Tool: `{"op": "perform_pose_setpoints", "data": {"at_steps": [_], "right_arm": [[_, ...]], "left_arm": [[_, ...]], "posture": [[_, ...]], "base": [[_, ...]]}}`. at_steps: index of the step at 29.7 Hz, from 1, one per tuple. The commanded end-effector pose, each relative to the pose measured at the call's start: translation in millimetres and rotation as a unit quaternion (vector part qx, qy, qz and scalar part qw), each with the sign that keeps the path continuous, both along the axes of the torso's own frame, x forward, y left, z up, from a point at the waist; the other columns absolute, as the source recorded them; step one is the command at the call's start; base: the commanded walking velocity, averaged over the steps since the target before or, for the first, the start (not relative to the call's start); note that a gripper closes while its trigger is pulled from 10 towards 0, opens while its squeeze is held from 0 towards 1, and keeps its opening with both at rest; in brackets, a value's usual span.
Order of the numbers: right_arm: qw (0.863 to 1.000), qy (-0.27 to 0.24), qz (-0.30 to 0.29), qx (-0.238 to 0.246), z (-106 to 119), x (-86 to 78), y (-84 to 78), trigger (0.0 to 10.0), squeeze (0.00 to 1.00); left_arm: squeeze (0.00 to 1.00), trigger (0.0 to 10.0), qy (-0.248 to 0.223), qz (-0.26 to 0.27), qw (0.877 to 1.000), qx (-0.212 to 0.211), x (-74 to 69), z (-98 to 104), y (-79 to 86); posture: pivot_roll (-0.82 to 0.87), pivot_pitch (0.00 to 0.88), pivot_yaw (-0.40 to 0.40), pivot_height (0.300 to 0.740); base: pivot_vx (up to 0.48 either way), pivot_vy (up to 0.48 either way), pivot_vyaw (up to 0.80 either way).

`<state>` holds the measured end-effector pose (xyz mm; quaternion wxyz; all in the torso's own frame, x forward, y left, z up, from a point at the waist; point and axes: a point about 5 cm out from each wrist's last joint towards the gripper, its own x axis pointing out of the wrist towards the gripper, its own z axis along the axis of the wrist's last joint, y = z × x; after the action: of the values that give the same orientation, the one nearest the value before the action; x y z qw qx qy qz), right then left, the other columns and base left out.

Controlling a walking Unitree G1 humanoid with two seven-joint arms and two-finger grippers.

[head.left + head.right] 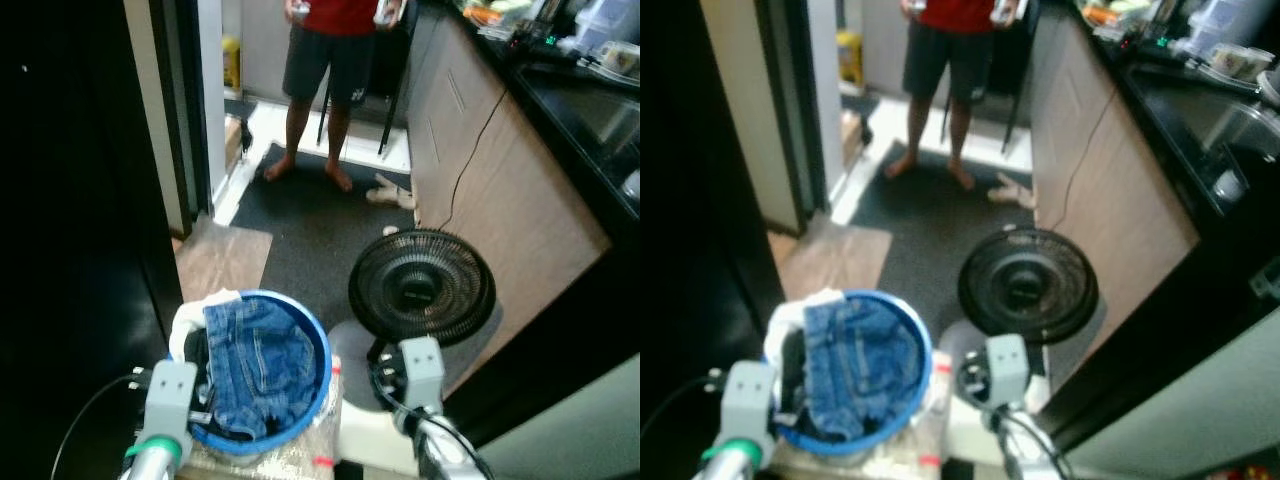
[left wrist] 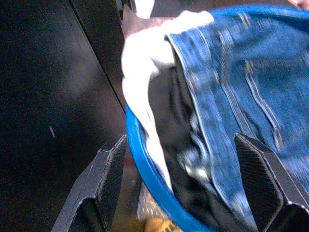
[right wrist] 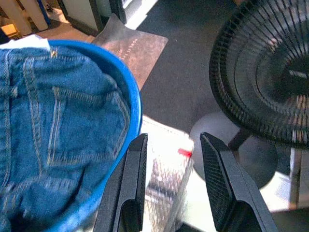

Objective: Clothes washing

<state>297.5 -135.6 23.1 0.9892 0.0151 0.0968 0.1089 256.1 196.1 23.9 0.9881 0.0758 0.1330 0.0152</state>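
Blue round plastic laundry basket (image 1: pixel 310 345) heaped with denim jeans (image 1: pixel 262 362) sits between our arms; left end effector (image 2: pixel 190 181) gapes wide astride its near-left rim, right end effector (image 3: pixel 171 186) empty, slightly parted, just outside the right rim.

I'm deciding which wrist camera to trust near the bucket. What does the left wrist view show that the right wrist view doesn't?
Left wrist view: a white garment draped over the blue bucket rim, black clothing beneath, and the open left gripper straddling the rim.
Right wrist view: the black fan, a floor mat, and the open right gripper outside the bucket.
Both: the bucket and the jeans.
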Motion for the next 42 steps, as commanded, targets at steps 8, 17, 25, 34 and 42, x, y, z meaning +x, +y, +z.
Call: {"op": "perform_pose_setpoints", "data": {"at_steps": [8, 17, 25, 34, 42], "right_arm": [[0.999, -0.049, -0.021, 0.011, 19, 11.4, -9.3, 10.0, 0.0], [0.995, -0.095, -0.013, 0.011, 38, 20.3, -2.3, 10.0, 0.0], [0.991, -0.133, -0.005, 0.015, 55, 26.4, 3.2, 10.0, 0.0], [0.966, -0.256, 0.004, 0.039, 124, 44.3, 13.0, 10.0, 0.0], [0.957, -0.286, 0.002, 0.048, 149, 52.0, 12.8, 10.0, 0.0]], "left_arm": [[0.0, 10.0, 0.01, -0.057, 0.998, -0.033, -8.5, -6, -14.8], [0.0, 10.0, -0.013, -0.061, 0.997, -0.036, -0.6, 5, -19.8], [0.0, 10.0, -0.038, -0.068, 0.996, -0.045, 7.8, 20, -24.2], [0.0, 10.0, -0.157, -0.135, 0.978, -0.024, 32.2, 93, -52.0], [0.0, 10.0, -0.221, -0.131, 0.966, -0.025, 55.3, 143, -63.1]], "posture": [[0.09, 0.077, -0.055, 0.715], [0.09, 0.078, -0.055, 0.69], [0.09, 0.078, -0.055, 0.675], [0.09, 0.093, -0.046, 0.65], [0.1, 0.135, -0.049, 0.625]], "base": [[0.0, 0.0, 0.0], [0.0, 0.0, 0.0], [0.0, 0.0, 0.0], [0.0, 0.0, 0.0], [0.0, 0.0, 0.0]]}}
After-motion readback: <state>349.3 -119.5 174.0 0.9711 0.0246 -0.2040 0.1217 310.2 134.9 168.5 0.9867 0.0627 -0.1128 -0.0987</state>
